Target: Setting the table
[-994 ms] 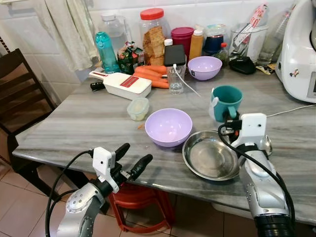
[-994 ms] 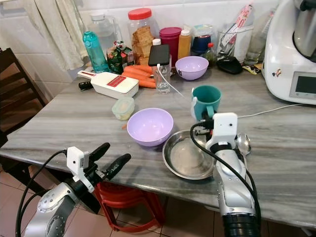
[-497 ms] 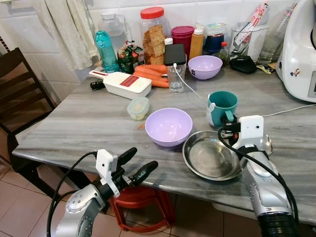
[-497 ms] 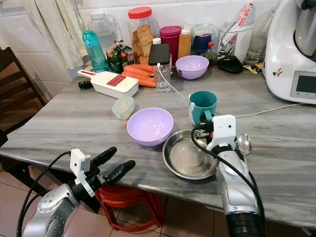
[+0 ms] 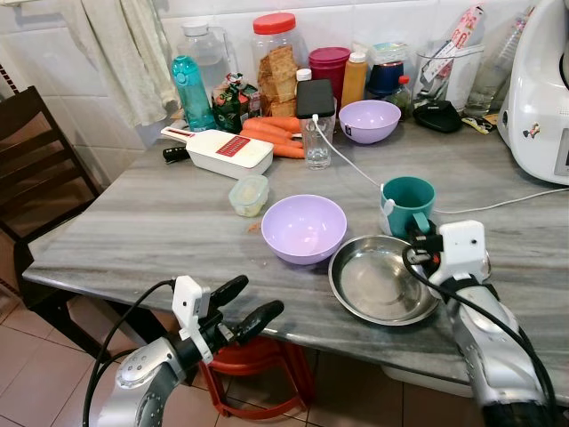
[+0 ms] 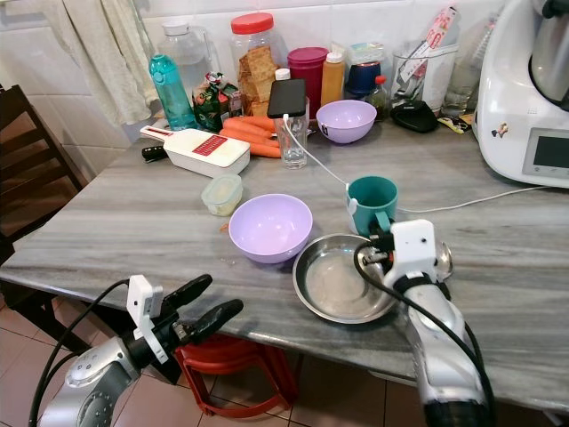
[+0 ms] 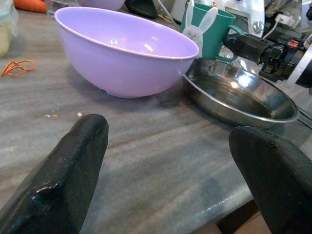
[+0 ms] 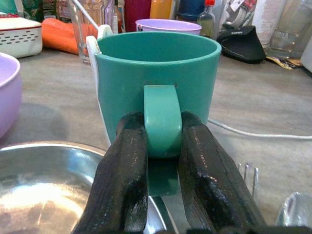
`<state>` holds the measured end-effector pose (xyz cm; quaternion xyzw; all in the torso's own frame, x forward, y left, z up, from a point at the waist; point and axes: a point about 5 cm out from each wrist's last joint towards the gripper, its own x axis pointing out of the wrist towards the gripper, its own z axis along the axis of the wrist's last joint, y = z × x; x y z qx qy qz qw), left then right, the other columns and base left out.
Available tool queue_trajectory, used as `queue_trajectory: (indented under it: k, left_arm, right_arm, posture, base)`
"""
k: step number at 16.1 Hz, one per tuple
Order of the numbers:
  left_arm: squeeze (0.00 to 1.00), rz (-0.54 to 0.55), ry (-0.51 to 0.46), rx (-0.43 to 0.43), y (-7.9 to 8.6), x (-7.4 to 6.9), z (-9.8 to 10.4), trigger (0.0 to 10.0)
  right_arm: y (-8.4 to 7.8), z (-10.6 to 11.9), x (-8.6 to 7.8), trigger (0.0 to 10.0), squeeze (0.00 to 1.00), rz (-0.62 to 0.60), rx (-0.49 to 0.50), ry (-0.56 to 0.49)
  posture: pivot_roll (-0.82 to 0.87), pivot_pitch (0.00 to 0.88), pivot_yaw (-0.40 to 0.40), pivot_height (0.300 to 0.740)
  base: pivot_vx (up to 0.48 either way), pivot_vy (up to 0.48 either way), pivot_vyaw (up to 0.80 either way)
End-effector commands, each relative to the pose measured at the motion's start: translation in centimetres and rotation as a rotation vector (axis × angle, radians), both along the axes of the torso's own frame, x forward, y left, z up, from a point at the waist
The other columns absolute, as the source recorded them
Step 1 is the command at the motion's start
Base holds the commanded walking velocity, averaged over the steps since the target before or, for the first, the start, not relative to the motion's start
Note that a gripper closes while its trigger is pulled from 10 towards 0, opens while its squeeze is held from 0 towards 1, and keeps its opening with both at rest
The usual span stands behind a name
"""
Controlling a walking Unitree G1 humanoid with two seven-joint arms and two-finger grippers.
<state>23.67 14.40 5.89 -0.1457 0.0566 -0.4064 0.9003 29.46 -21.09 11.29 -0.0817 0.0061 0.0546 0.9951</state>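
Note:
A teal mug [image 5: 407, 203] with a white rabbit figure stands upright just behind a steel plate [image 5: 342, 267] near the table's front edge. My right gripper [image 5: 418, 233] is shut on the mug's handle [image 8: 162, 119], one black finger [image 8: 124, 180] on each side. Whether the mug rests on the table I cannot tell. A purple bowl [image 5: 303, 229] sits to the left of the plate. A spoon [image 6: 440, 258] and a fork [image 8: 246, 170] lie right of the plate, beneath my right wrist. My left gripper [image 5: 244, 301] hangs open above the table's front edge, pointing at the bowl [image 7: 122, 53].
Along the back stand a second purple bowl [image 5: 369, 120], a glass holding a phone [image 5: 313, 107], carrots [image 5: 276, 133], a white slicer [image 5: 227, 151], jars and bottles. A white appliance [image 5: 542, 89] with a cable [image 5: 498, 203] is at the right. A chair [image 5: 36, 169] stands left, a red stool [image 5: 253, 356] under the table.
My right gripper has brought the mug lower and a little to the right, to just behind the plate. My left gripper has sunk slightly and stays open.

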Motion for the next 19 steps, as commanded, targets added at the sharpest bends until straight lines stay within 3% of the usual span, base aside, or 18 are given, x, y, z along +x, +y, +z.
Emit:
queue_trajectory:
  k: [1, 2, 3, 4, 13, 14, 19]
  left_arm:
    - [0.0, 0.013, -0.004, 0.016, 0.8, 0.0, -0.1, 10.0]
    - [0.0, 0.012, -0.003, 0.017, 0.9, 0.0, -0.1, 10.0]
    - [0.0, 0.008, -0.003, 0.017, 0.9, -0.1, -0.2, 10.0]
    - [0.0, 0.006, -0.003, 0.018, 1.0, 0.0, -0.3, 10.0]
    - [0.0, 0.009, -0.013, 0.023, 1.0, 0.1, -0.2, 10.0]
    - [0.0, 0.011, -0.014, 0.026, 1.2, 0.0, -0.2, 10.0]
    - [0.0, 0.01, -0.014, 0.032, 1.3, 0.1, -0.2, 10.0]
  right_arm:
    - [-0.2, -0.2, -0.2, 10.0, 0.0, -0.003, -0.003, 0.019]
    - [-0.3, -0.2, -0.2, 10.0, 0.03, -0.004, -0.003, 0.02]
    - [-0.4, -0.2, -0.3, 10.0, 0.69, -0.005, -0.006, 0.021]
    - [-0.4, -0.2, -0.3, 10.0, 1.0, -0.002, -0.012, 0.019]
    - [-0.9, 0.5, -0.3, 10.0, 1.0, -0.041, -0.081, -0.024]
    - [-1.1, 1.3, -0.3, 10.0, 1.0, -0.08, -0.085, -0.07]
    - [-0.1, 2.6, -0.6, 10.0, 1.0, -0.082, -0.066, -0.14]
  posture:
    - [-0.12, 0.0, 0.12, 0.74]
    - [-0.12, 0.0, 0.12, 0.74]
    - [-0.12, 0.0, 0.12, 0.74]
    - [-0.12, 0.0, 0.128, 0.74]
    - [-0.12, 0.0, 0.127, 0.74]
    - [-0.12, 0.0, 0.129, 0.74]
    - [-0.12, 0.0, 0.13, 0.74]
  base:
    - [0.0, 0.0, 0.0]
    - [0.0, 0.0, 0.0]
    - [0.0, 0.0, 0.0]
    - [0.0, 0.0, 0.0]
    - [0.0, 0.0, 0.0]
    - [0.0, 0.0, 0.0]
    - [0.0, 0.0, 0.0]
